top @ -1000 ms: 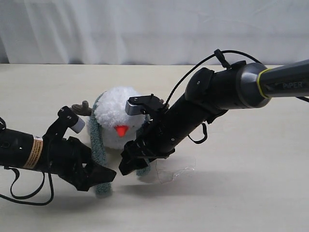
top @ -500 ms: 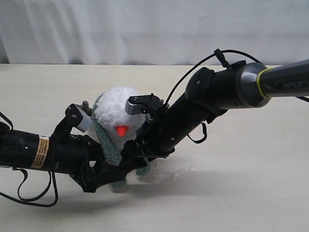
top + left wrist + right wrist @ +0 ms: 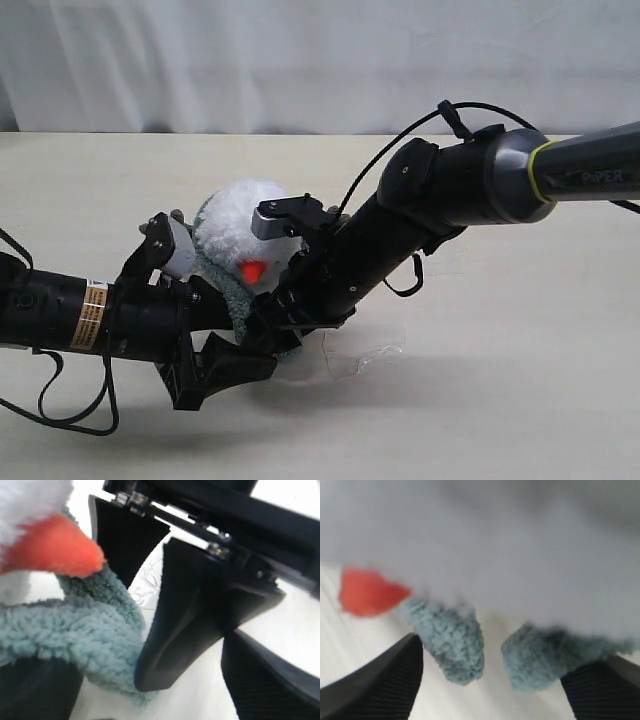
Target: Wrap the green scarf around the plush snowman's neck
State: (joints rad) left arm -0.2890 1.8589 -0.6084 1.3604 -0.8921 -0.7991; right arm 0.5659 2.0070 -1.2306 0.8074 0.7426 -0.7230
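A pale table [image 3: 500, 400] before a white curtain [image 3: 300, 60] carried the snowman [image 3: 235, 225], upright near the middle and facing the camera; the scarf [image 3: 232, 300] lay looped about its neck, which the knit covered, showing beside the head and coming forward under the orange nose [image 3: 251, 270]; in the right wrist view its two ends hung side by side below the nose, a gap between them, neither crossed nor tied there; in the left wrist view one strand ran across beneath the nose, and whether it overlapped the other could not be told. The left gripper [image 3: 248, 358], reaching in low from the left, had its fingers [image 3: 272, 685] set wide and clamped nothing, the scarf resting against one of them; the right gripper [image 3: 492, 675], angled down from the right, likewise stood wide, its fingers [image 3: 380, 680] flanking both loose ends without pinching either; the two grippers met just in front of the snowman. A clear plastic piece [image 3: 362, 352] lay on the table just beside it. By this evidence the loop was made; what seemed left was to cross or settle the ends and draw both arms clear.
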